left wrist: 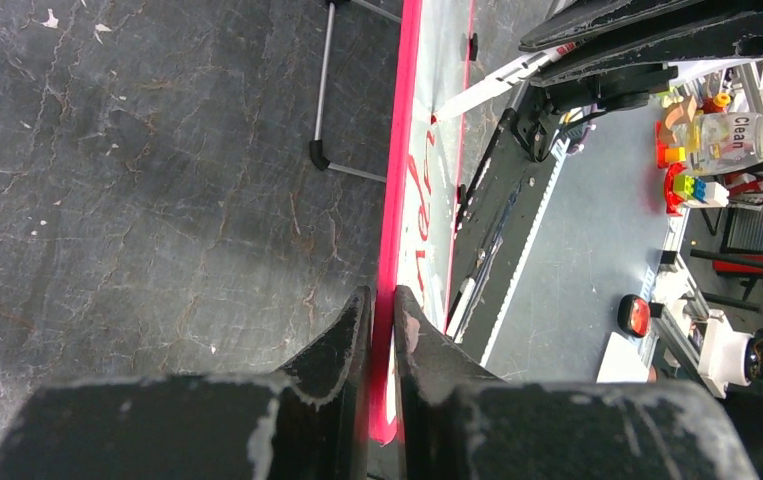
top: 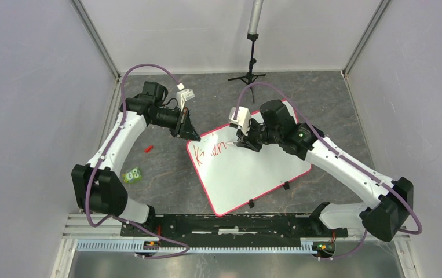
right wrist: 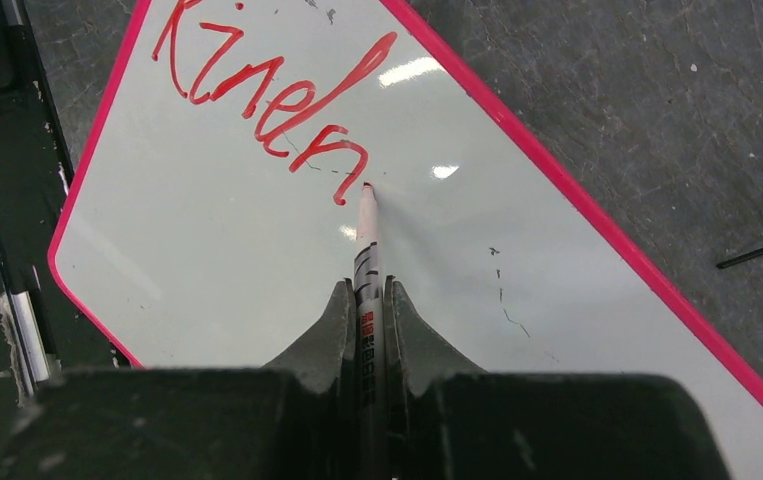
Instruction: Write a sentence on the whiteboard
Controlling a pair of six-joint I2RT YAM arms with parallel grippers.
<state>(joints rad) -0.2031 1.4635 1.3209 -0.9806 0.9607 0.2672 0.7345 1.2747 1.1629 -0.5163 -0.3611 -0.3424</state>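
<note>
**Right gripper [right wrist: 367,292] pinches a marker, left gripper [left wrist: 382,300] pinches the whiteboard [right wrist: 217,270]**

Two black fingers of the right gripper are pressed tight on a thin white marker [right wrist: 367,235] with a red tip. The tip touches the whiteboard just at the end of the sentence [right wrist: 257,95]. So far the sentence is a few thin, loopy red letters that look like "Kindn", near the whiteboard's far left corner.

The whiteboard is flat, white and shiny, with a thin pink rim and round corners. Small black clips sit on its near edge. It stands propped up at a slant on thin legs above a dark grey table [top: 166,174] that looks like cracked stone.

The left gripper has black, scratched, wedge-shaped fingers. They squeeze the pink rim at the whiteboard's far left corner, one finger on each side.

Both arms are white with black joints. The left arm bends at the elbow and reaches in from the left of the whiteboard. The right arm reaches in from the right, with its wrist low over the whiteboard.

A small red piece [top: 148,148] lies left of the whiteboard. A green block [top: 132,175] lies further left. A thin black stand [top: 252,63] is beyond the whiteboard's far side.
</note>
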